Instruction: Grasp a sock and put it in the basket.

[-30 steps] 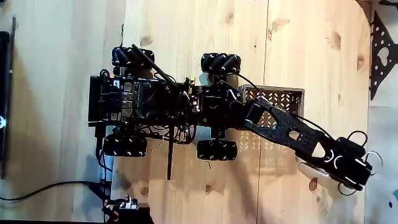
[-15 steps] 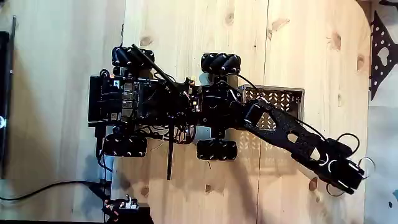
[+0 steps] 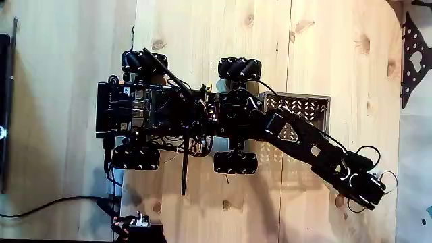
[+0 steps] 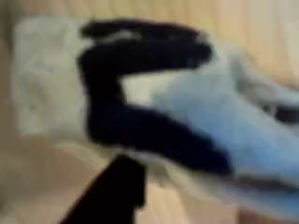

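Note:
In the wrist view the sock (image 4: 196, 103) is very close and blurred: pale white-grey fabric with a broad dark mark across it. One dark finger (image 4: 117, 191) reaches in from the bottom edge, just short of the sock. In the fixed view the black arm stretches to the lower right and the gripper (image 3: 368, 190) hangs low over the wooden top, covering the sock there. The blur hides how the jaws stand. The basket (image 3: 307, 104), a grey lattice crate, sits partly under the arm beside the base's right-hand wheels.
The arm rides on a black wheeled base (image 3: 169, 111) with roller wheels (image 3: 239, 67). A black plate with heart-shaped holes (image 3: 413, 61) lies at the upper right edge. A cable (image 3: 54, 201) trails at the lower left. The wooden top ends close to the gripper's right.
The arm has dropped lower and drawn slightly left. The white sock that showed beneath the gripper a second ago is now covered in the fixed view.

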Controlling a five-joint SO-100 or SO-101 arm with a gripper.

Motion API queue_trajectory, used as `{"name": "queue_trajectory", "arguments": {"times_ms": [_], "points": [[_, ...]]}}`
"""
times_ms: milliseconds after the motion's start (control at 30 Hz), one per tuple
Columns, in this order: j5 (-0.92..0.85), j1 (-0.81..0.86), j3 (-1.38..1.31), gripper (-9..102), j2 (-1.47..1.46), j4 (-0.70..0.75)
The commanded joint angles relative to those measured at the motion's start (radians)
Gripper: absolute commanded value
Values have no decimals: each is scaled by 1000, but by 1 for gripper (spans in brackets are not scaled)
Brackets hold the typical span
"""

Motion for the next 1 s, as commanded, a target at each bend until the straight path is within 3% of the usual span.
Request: {"name": "queue_trajectory", "arguments": {"times_ms": [0,400,600,667,700,767,967], "points": [[-31,3,-41,37,3,2],[-126,-5,-41,7,-28,-2],[-135,-6,-41,0,-34,14],[-153,-11,-41,6,-15,63],[-155,-14,-41,23,-6,94],[-140,-21,-41,41,12,127],[-60,-18,-40,46,112,193]]}}
